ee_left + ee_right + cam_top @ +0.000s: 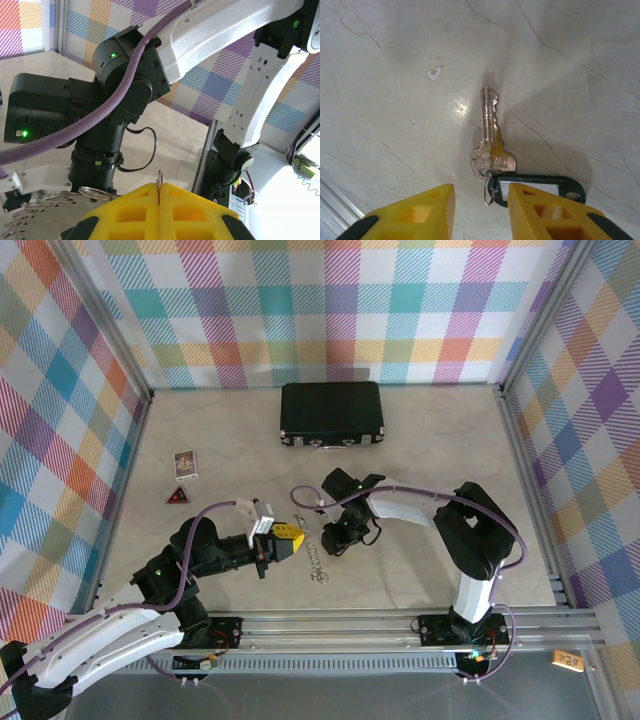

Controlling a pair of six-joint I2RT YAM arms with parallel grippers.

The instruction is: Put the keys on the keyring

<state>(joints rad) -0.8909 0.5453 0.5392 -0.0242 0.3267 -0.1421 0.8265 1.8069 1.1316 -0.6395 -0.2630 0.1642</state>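
While the closed black case sits at twelve o'clock on the table, left gripper clenches the keyring; keys lie at its four o'clock; right gripper hangs released over a tagged key.

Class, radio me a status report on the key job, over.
Left end effector shut on thin metal piece. Right end effector open, straddling small ring joining key and black tag. Empty rings hanging from left end effector. Nothing blocking.
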